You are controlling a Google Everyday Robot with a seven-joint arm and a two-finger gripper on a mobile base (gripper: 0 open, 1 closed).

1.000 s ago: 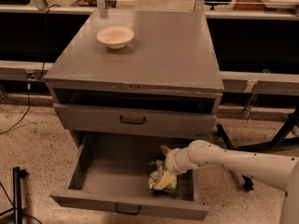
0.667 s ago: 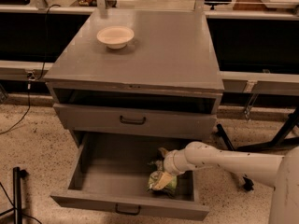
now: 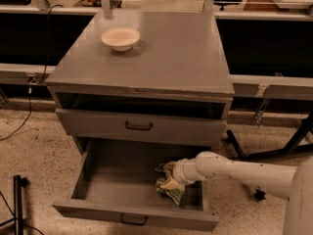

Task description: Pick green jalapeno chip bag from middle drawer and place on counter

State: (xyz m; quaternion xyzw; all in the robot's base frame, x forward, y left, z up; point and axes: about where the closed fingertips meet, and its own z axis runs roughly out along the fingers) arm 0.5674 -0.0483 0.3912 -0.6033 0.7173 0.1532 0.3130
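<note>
Foil chip bag (image 3: 172, 192) in the open drawer (image 3: 132, 213) looks light, crinkly and slippery; pinch a bunched top fold. Gripper (image 3: 167, 174) is right on it, grip state can't tell.

The white arm (image 3: 239, 171) stretches leftward from the right, nearly level, its gripper (image 3: 167, 176) down inside the open drawer (image 3: 117, 182).
</note>
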